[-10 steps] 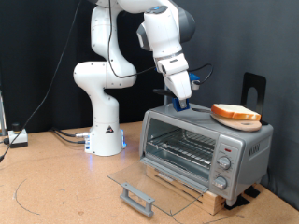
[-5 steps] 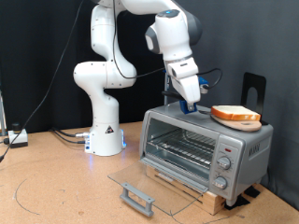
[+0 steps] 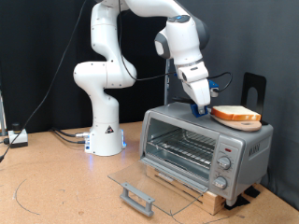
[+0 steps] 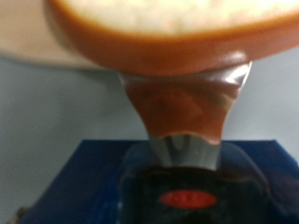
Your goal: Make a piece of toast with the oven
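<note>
In the exterior view we see the oven (image 3: 206,147) standing on a wooden base on the brown surface (image 3: 56,182), at the right of the scene, with its glass door (image 3: 149,187) folded fully down so that the pane lies flat in front of the open cavity and the wire rack (image 3: 184,147) inside is exposed. Two round knobs (image 3: 223,164) sit on the oven's right-hand panel. The piece of toast (image 3: 235,114) lies on a round wooden board (image 3: 241,121) on the oven's top, towards its right end. The white arm reaches down from the upper part of the scene, and the tool (image 3: 203,108) is low over the oven's top, just to the left of the toast and very close to its edge. From this view we cannot tell how far the fingers are spread, nor whether they touch the bread. The wrist view shows what the exterior view does not: the toast (image 4: 159,28) fills the upper part of that picture at very close range, pale face above a golden-brown crust, and its brown reflection runs down the shiny metal of a held spatula. The fingers are about half open around the spatula's handle, and no picture shows the toast between the fingers.
</note>
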### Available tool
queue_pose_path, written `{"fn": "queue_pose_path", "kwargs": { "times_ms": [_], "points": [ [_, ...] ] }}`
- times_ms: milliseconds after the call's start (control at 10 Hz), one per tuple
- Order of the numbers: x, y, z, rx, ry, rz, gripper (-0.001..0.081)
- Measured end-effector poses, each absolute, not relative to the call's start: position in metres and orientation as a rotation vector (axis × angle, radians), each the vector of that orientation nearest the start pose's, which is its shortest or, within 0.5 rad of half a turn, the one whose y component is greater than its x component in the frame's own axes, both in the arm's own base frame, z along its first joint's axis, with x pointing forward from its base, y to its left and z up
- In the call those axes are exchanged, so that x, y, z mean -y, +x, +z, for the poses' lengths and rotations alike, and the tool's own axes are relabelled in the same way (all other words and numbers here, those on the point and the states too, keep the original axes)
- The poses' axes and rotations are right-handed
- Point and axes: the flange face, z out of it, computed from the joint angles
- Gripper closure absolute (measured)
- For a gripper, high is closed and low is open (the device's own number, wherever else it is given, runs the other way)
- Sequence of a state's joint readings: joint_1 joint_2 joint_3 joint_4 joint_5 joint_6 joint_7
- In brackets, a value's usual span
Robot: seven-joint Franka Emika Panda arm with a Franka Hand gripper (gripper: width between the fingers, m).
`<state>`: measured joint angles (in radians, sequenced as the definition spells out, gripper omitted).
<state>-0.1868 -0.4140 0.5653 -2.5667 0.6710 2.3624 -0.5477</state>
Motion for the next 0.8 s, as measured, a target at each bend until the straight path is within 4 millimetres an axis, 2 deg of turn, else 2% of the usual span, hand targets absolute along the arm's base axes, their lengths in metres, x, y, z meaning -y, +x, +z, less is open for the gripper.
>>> {"fn": "queue_pose_path", "kwargs": {
  "times_ms": [400, 800],
  "points": [
    [-0.149, 0.396, 0.394, 0.579, -2.702, -0.354, 0.041],
    [-0.116, 0.395, 0.409, 0.54, -2.61, -0.379, 0.041]
  ]
}}
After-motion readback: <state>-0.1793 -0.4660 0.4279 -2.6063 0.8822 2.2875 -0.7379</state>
